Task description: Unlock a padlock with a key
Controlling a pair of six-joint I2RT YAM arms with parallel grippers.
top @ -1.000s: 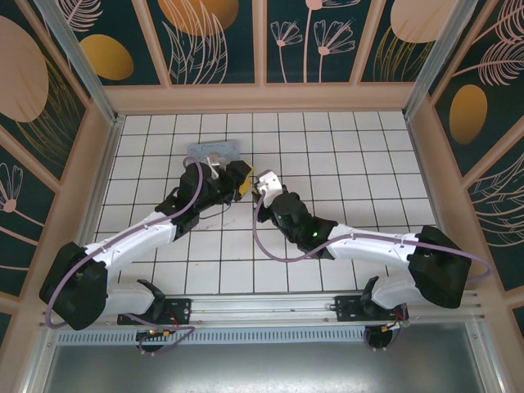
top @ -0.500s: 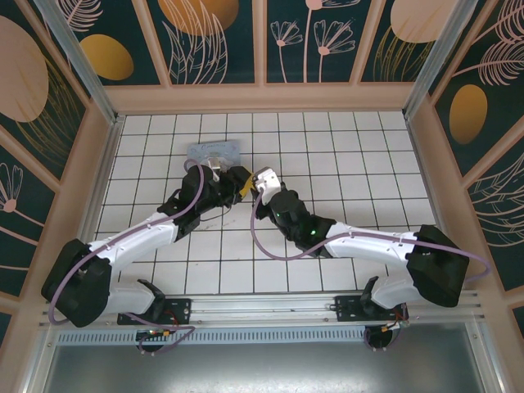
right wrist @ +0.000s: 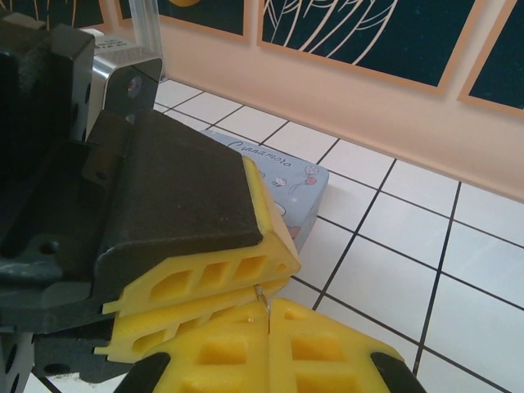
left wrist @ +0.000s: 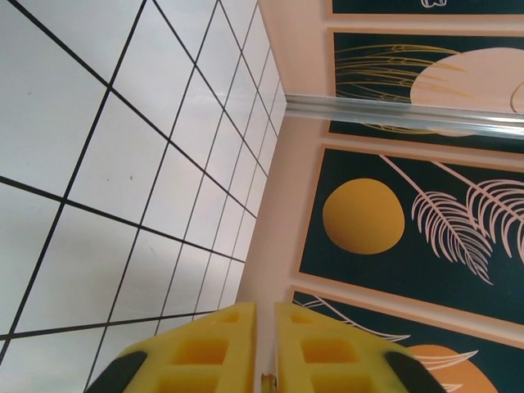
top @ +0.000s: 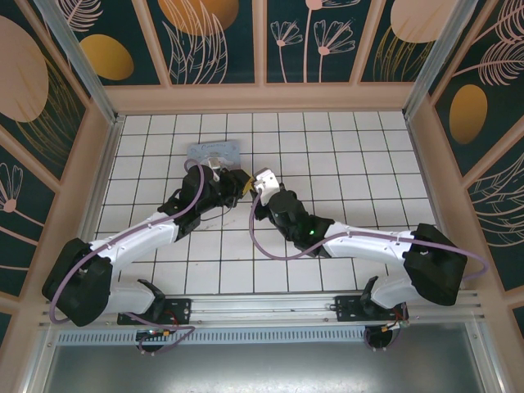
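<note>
The thin grey metal key (right wrist: pixel 261 295) sticks up from the right gripper's (top: pixel 256 187) tightly closed, spongy yellow pads (right wrist: pixel 319 348), and the left gripper's (top: pixel 242 183) blocky yellow pads (right wrist: pixel 205 282) are closing around its tip, above the white square tiles (top: pixel 327 147) near the flat blue tin (top: pixel 214 151).

Robot lab cell: tiled floor (top: pixel 327 164), printed panel walls (top: pixel 327 41)

Bright, even, diffuse light from overhead. Top view sharp; faint soft shadows under arms (top: pixel 164 225) on tiles (top: pixel 344 164); wide-angle splay toward frame edges. Left wrist: tiles, wall (left wrist: pixel 274 213) crisp; glare streak on rail (left wrist: pixel 393 110); pads (left wrist: pixel 205 352) at bottom edge slightly soft. Right wrist: left gripper (right wrist: pixel 282 274) very close, black shell dark, little detail; rest in focus.
</note>
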